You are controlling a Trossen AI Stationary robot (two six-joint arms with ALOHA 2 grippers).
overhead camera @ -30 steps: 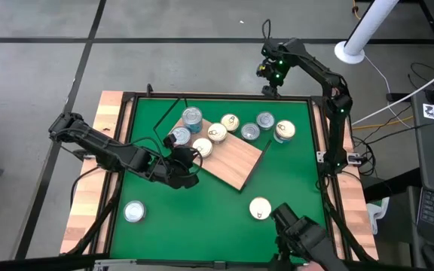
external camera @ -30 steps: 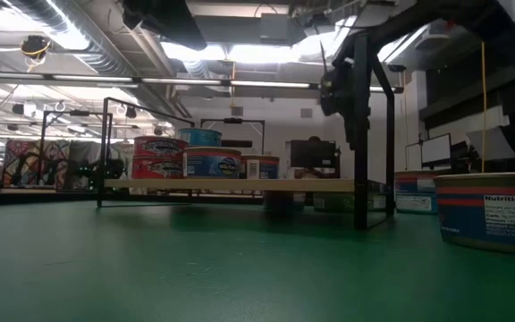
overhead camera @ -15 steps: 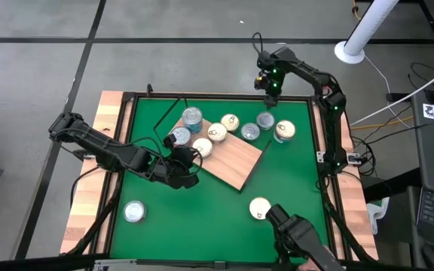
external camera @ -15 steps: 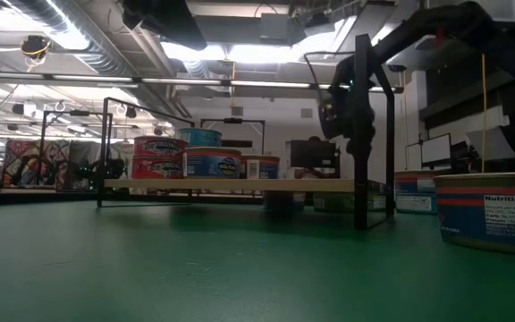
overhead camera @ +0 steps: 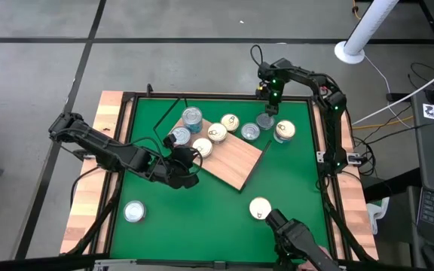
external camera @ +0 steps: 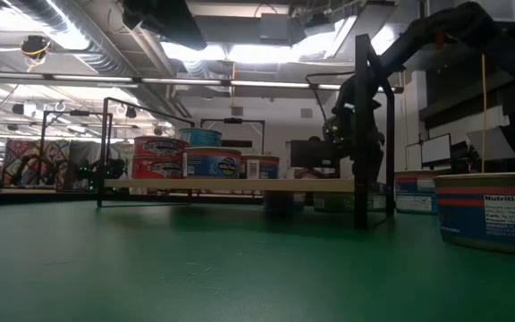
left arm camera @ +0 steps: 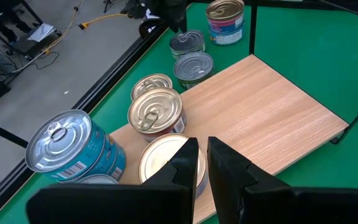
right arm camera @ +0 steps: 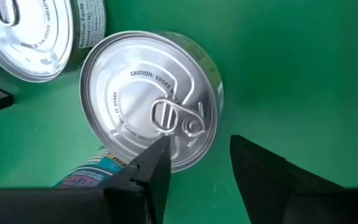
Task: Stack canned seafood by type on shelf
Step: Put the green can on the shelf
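Observation:
The shelf point(overhead camera: 236, 159) lies slantwise on the green mat, with several tins point(overhead camera: 217, 132) on its far-left part. Three more tins stand on the mat past its far-right edge, one of them a silver-lidded tin point(overhead camera: 265, 120). My right gripper point(overhead camera: 270, 104) hangs open just above that tin point(right arm camera: 151, 99), one finger over its rim. My left gripper point(overhead camera: 184, 160) is shut at the shelf's left corner, above a cream-gold tin point(left arm camera: 165, 157). In the low view the shelf board point(external camera: 231, 184) carries blue and red labelled tins point(external camera: 186, 156). My left gripper is tilted, with its shut fingers point(left arm camera: 188, 163) above the near rim of the cream-gold tin point(left arm camera: 157, 152) on the shelf.
Two tins stand alone on the mat: a cream one point(overhead camera: 260, 208) near the near edge and a silver one point(overhead camera: 133, 211) at near left. A dark jointed object point(overhead camera: 300, 239) reaches in over the near edge. A black wire frame point(overhead camera: 160, 120) stands by the shelf's far-left side.
My right gripper has come from beyond the table's far edge toward the near side and down, ending above the silver-lidded tin off the shelf's far-right edge. The dark object at the near edge has shifted slightly left. My left arm has kept still.

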